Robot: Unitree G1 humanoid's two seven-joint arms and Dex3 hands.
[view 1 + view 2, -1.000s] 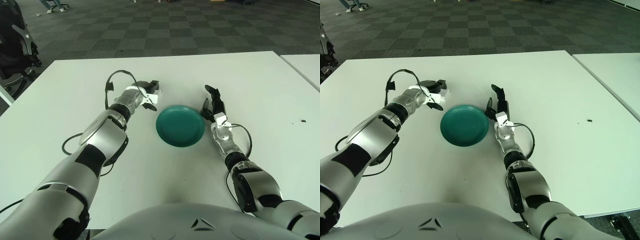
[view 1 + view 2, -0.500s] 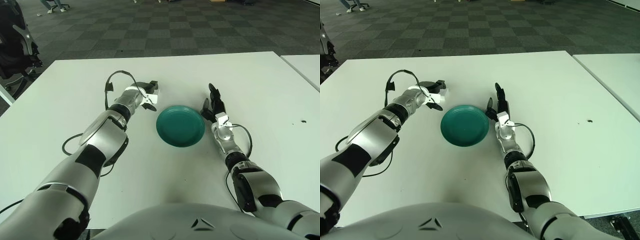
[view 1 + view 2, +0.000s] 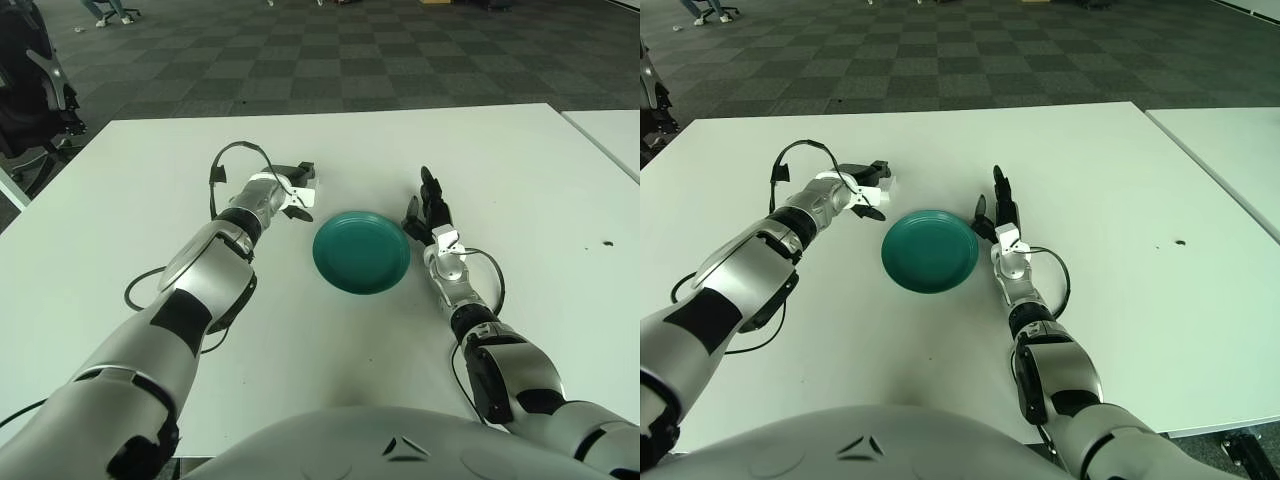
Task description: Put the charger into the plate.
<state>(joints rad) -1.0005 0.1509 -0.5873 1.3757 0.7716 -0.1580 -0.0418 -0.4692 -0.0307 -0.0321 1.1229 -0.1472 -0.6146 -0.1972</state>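
Observation:
A round teal plate [image 3: 361,252] lies in the middle of the white table [image 3: 520,170]. Just beyond its upper left rim, my left hand [image 3: 297,190] has its dark fingers curled around a small white charger [image 3: 311,185], held low over the table and apart from the plate. A black cable [image 3: 228,156] loops up from that wrist. My right hand [image 3: 426,208] stands upright right beside the plate's right rim, fingers straight and spread, holding nothing.
A second white table [image 3: 612,131] stands at the far right across a narrow gap. A black chair [image 3: 32,90] sits off the left edge. A small dark speck [image 3: 606,241] marks the table's right side. Carpeted floor lies beyond the far edge.
My right hand's fingers have straightened and opened a little wider beside the plate. The left hand with the charger has stayed where it was.

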